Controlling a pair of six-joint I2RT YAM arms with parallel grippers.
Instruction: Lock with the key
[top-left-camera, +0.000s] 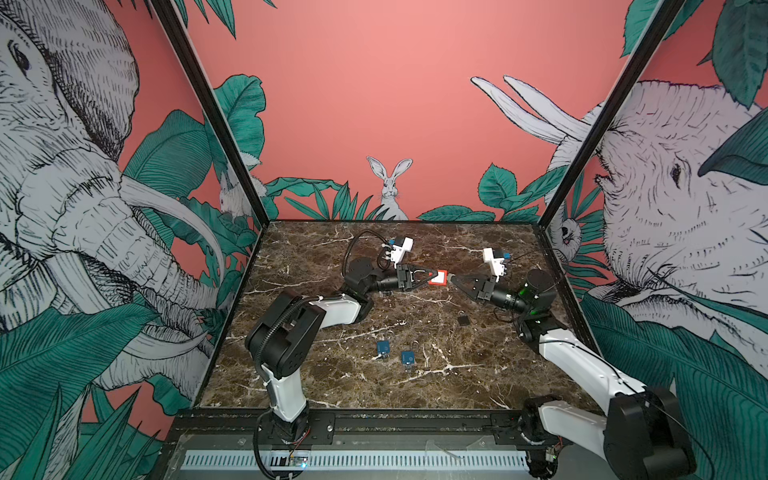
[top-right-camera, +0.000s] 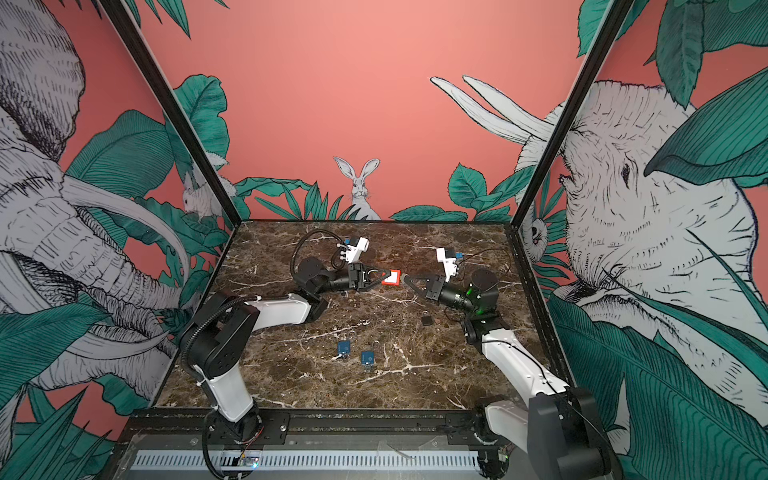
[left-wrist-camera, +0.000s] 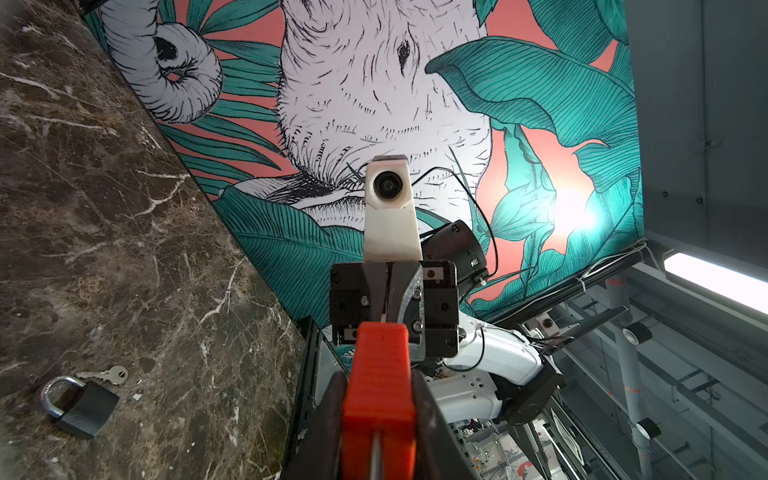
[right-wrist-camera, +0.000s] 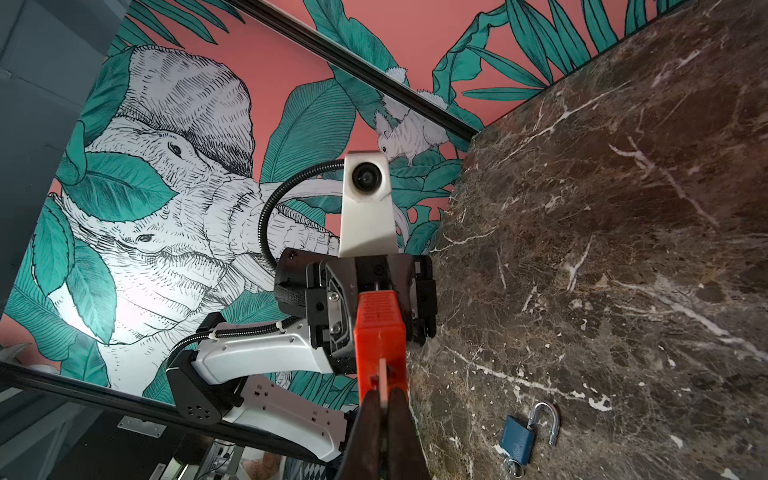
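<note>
The left gripper (top-left-camera: 433, 277) is holding the orange padlock (top-left-camera: 439, 277) up above the marble table (top-left-camera: 340, 386). Its jaws are clamping the padlock's body from both sides, and the silver shackle (top-left-camera: 420, 272) is pointing back from the padlock into the gap between those jaws. The right gripper (top-left-camera: 452, 279) is meeting the orange padlock from the opposite side, its jaws pressed together and pinching the thin key (right-wrist-camera: 382, 379). In the right wrist view the key is showing edge-on and reaching into the end of the padlock. In both top views the two grippers are lying roughly level and nose to nose, with the orange padlock between them. A black padlock (top-left-camera: 463, 320) is resting on the table nearer the camera than the orange padlock, toward the right arm's side, with a loose key (left-wrist-camera: 104, 375) lying just beside its shackle. Farther toward the camera from the orange padlock, one blue padlock (top-left-camera: 382, 348) and a second blue padlock (top-left-camera: 407, 357) are lying close together.
</note>
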